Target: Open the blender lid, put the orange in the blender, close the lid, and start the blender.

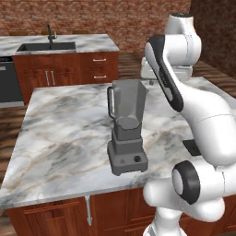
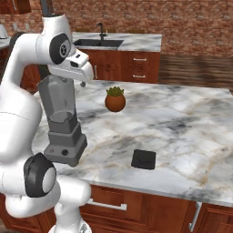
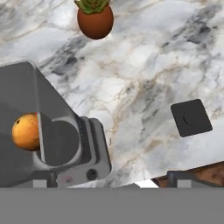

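A: Jaws? Orange?
B: Gripper [image 2: 83,83] hanging wide open, holding nothing. Round orange [image 3: 26,131] sitting inside tapered grey blender [image 1: 125,126] jar.
A: Lid?
B: Squarish dark lid [image 2: 144,159] lying flat on marble counter [image 2: 182,123], well away from clay plant pot [image 2: 115,99].

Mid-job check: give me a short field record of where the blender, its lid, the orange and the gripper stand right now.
blender: tall grey blender with translucent jar, upright on the marble island counter, jar top uncovered
lid: dark charcoal squarish lid, flat on the counter, apart from the blender
orange: small round orange, seen through the jar's open top in the hand view, near the jar wall
gripper: two-finger gripper above the jar, open, holding nothing
other: brown pot with green plant further back on the counter
left to do: lid on, start blender
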